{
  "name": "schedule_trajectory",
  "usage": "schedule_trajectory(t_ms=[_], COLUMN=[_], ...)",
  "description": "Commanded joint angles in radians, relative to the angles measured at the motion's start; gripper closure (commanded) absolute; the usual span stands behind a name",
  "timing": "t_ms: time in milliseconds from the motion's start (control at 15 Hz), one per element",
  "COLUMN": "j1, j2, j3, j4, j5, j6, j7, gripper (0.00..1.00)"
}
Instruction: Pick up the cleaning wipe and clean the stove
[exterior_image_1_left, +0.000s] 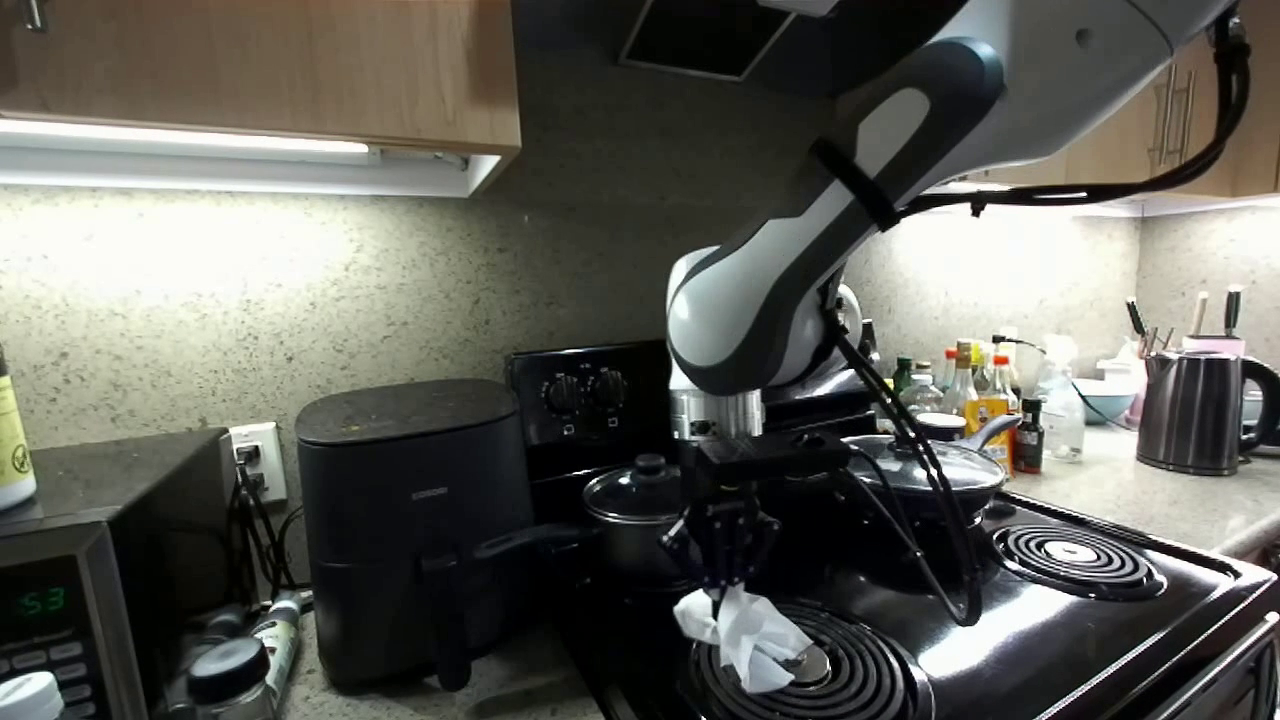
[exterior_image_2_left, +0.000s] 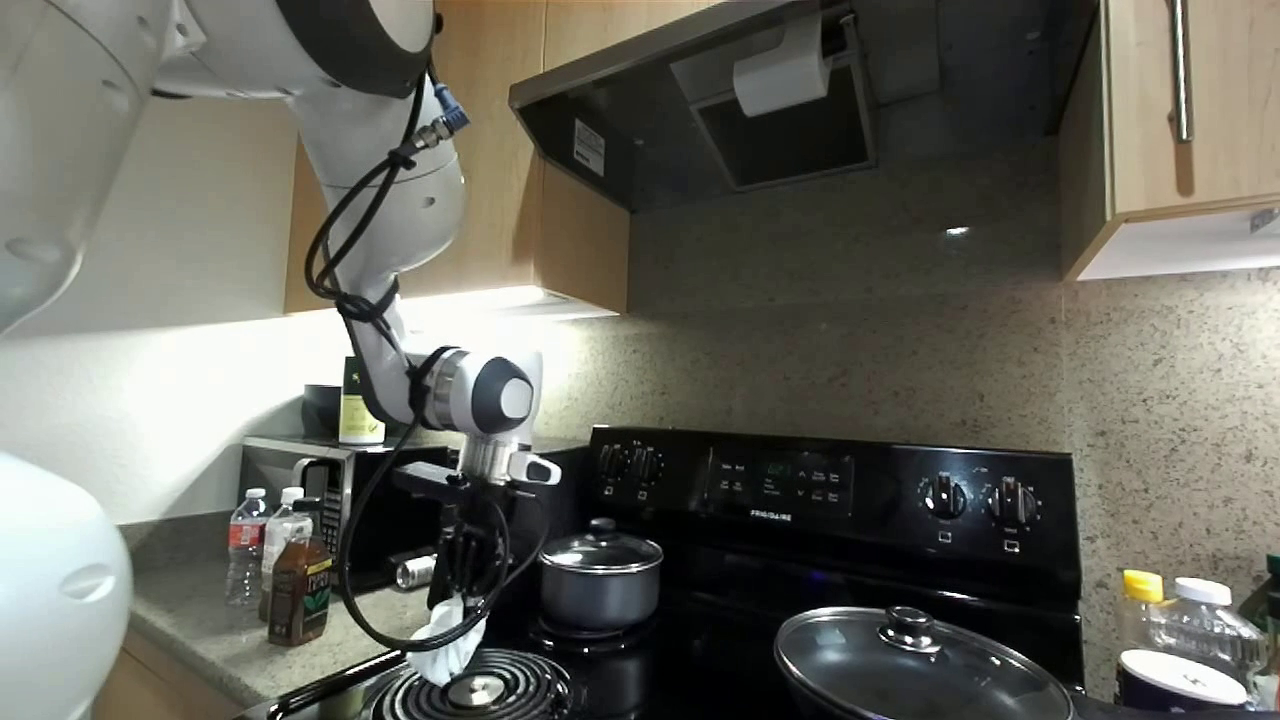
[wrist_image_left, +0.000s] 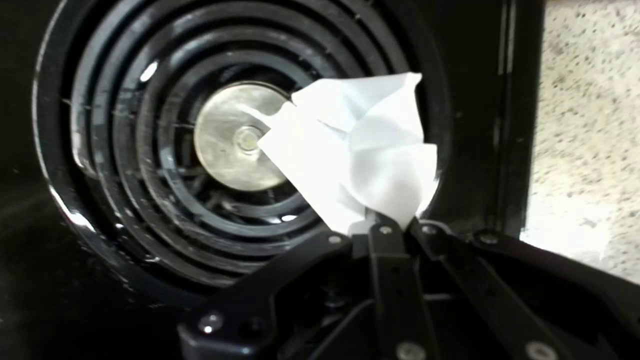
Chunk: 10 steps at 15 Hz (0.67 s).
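My gripper (wrist_image_left: 387, 225) is clamped narrow on the white wipe (wrist_image_left: 350, 155), folds fanned out ahead of the grip. In both exterior views the wipe hangs over the coil burner (wrist_image_left: 235, 150) at a front corner of the stove (exterior_image_1_left: 1000, 640), near the edge meeting the speckled counter (wrist_image_left: 585, 125). Whether it touches, I cannot tell. Lidded pot (exterior_image_2_left: 600, 592) on the same side, back corner. Lidded pan (exterior_image_2_left: 920, 665) toward the opposite back corner. Air fryer (exterior_image_1_left: 405, 540) on the counter, just beyond the stove's edge. Kettle (exterior_image_1_left: 1188, 412) past the opposite edge.

The end effector (exterior_image_2_left: 460, 594) grips a white wipe (exterior_image_2_left: 442, 662) — over a coil burner (exterior_image_2_left: 478, 690).
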Motion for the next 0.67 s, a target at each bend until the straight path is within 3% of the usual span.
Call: schedule_trajectory(t_ms=[0, 600], j1=[0.050, 0.078], j2=[0.023, 0.220], j3=[0.042, 0.034], j4=[0.060, 0.177], j5=[-0.100, -0.261], j6=[-0.009, 0.073], j7=[-0.036, -0.184], gripper=[1.00, 1.00])
